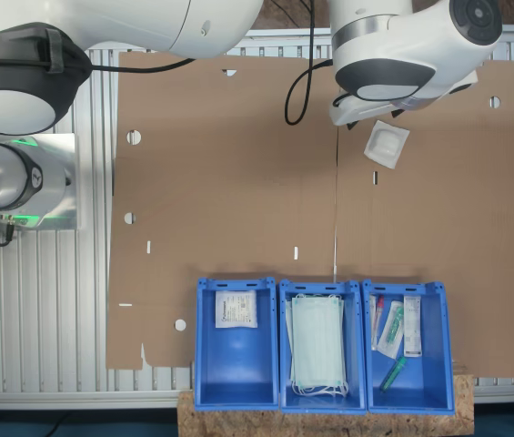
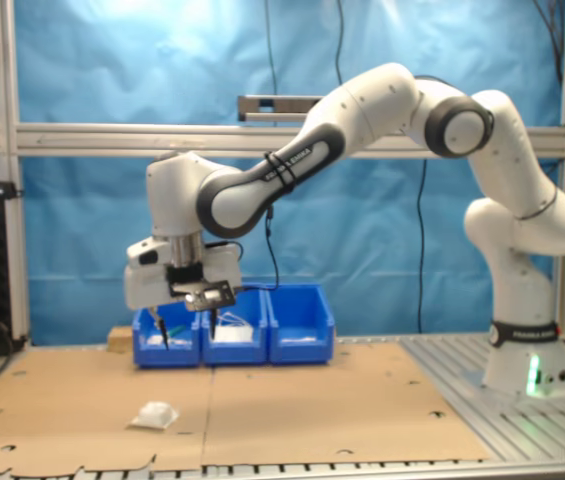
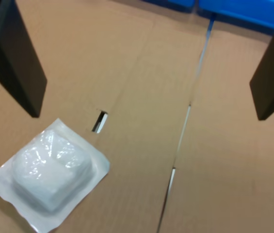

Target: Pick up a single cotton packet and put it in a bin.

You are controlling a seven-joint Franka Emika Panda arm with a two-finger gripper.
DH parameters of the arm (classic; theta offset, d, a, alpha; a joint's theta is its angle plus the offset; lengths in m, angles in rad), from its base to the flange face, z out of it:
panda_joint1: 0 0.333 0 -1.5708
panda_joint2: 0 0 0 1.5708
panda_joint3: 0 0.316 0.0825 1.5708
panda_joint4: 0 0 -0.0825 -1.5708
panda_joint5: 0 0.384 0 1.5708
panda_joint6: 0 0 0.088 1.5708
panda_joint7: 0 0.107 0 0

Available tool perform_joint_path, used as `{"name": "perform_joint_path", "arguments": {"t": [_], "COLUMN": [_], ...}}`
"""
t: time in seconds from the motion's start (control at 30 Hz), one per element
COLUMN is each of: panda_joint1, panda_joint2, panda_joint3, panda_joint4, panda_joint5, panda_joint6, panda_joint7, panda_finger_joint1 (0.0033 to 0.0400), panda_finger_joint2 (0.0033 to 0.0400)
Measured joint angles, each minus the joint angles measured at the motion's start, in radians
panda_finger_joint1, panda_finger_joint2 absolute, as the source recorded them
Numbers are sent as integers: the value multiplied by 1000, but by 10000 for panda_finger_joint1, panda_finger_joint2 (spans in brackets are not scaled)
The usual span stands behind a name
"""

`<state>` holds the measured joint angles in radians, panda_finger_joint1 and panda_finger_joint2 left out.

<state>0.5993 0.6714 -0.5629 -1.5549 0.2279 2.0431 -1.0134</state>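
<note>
Cotton packet [image 3: 47,174] lies flat on brown cardboard sheet [image 1: 238,164], blue backdrop [image 2: 92,220] behind.

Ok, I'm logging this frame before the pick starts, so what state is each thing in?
tool: open, empty, raised above the cardboard.
cotton packet: sealed, lying flat on the cardboard, apart from the bins, not gripped.
bin with packet: holds one small white packet.
middle bin: holds a stack of pale-green face masks.
bin with sachets: holds several narrow sachets.
</note>
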Motion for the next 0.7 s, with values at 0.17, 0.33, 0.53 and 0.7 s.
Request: {"name": "perform_joint_path", "arguments": {"t": [0.17,0.33,0.53,0.7], "panda_joint1": [-25,-54,-83,-110], "panda_joint2": [61,115,167,212], "panda_joint3": [4,13,28,49], "panda_joint4": [54,112,172,220], "panda_joint5": [46,84,110,129], "panda_joint6": [15,23,33,38], "panda_joint7": [0,0,0,0], "panda_finger_joint1": [400,400,400,400], "panda_finger_joint2": [400,400,400,400]}}
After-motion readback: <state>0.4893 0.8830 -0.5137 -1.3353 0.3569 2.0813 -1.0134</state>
